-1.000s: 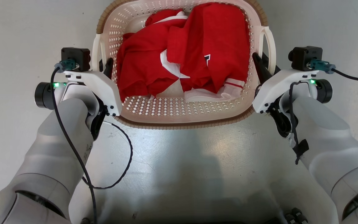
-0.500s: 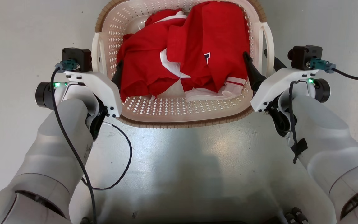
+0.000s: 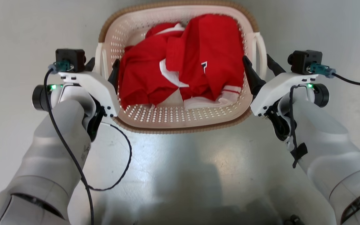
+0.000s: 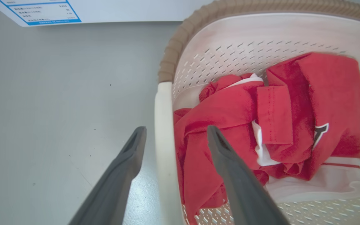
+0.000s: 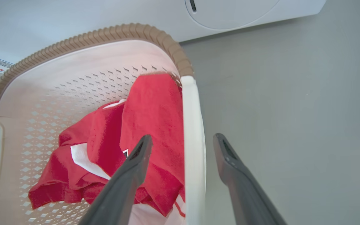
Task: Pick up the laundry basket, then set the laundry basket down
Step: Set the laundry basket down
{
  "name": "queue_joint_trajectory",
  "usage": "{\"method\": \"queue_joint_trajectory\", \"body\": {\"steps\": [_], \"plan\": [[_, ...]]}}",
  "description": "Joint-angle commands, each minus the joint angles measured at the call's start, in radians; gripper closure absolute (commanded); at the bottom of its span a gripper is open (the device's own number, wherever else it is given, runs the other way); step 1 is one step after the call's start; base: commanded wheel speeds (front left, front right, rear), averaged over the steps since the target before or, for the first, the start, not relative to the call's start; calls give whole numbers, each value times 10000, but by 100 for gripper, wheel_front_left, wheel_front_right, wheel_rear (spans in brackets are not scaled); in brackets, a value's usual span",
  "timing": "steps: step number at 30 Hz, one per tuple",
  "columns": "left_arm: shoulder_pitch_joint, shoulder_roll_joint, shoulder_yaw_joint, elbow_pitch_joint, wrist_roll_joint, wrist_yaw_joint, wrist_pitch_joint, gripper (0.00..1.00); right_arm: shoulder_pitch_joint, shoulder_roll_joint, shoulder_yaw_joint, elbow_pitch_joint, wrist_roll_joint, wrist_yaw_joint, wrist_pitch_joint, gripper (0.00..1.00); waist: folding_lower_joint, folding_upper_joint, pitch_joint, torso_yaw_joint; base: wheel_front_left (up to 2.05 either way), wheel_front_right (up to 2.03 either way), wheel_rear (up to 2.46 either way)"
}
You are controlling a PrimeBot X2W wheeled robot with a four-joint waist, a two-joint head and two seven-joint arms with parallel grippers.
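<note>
Straddling the laundry basket (image 3: pixel 180 116) on the floor (image 3: pixel 180 162), my left claw (image 4: pixel 177 129) and right claw (image 5: pixel 183 137) both gape wide, holding nothing, one white handle (image 4: pixel 164 109) between each pair of fingers (image 4: pixel 120 175). Blue-edged label (image 4: pixel 47 12) on the washer (image 4: pixel 136 11): print too small to read.

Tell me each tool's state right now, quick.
Left tool: open, straddling the laundry basket's left handle, holding nothing.
Right tool: open, straddling its right handle, holding nothing.
</note>
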Motion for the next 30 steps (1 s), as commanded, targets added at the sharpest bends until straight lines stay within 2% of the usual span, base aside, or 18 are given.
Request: {"method": "queue_joint_trajectory", "body": {"steps": [1,8,18,30], "plan": [[462,352,242,-116,-26,22,-59,0,728,160,-21,-140,-132,71,-137,0,0,0,-374,-81,0,0,0],[1194,429,847,-691,3,89,-59,0,1162,113,-308,-332,-74,71,-137,0,0,0,-1384,-174,0,0,0],[2908,412,2149,-2098,807,154,-59,0,2371,-228,-1069,-1342,-490,71,-137,0,0,0,-3522,-108,0,0,0],[4844,194,3772,-4083,2394,64,-59,0,3894,-445,-2328,-2807,-2196,71,-137,0,0,0,-5652,202,0,0,0]]}}
